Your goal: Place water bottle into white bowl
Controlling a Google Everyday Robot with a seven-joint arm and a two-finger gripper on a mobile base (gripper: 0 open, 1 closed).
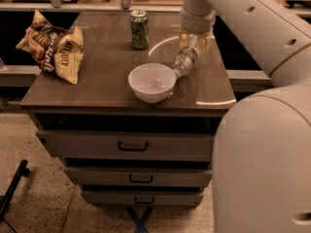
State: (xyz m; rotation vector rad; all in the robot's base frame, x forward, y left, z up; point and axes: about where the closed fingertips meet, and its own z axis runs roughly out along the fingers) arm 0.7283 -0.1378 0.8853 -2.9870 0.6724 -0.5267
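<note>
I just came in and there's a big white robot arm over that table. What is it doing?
The robot's gripper holds the water bottle by one end, over the right side of the tabletop. The bottle hangs tilted, its lower end close beside the rim of the white bowl, not yet inside. A green can stands behind the bowl and a chip bag lies at the left, both untouched.

One gripper (195, 41) holding one water bottle (184, 62); one white bowl (151, 82), can (139, 30), chip bag (54, 47).
</note>
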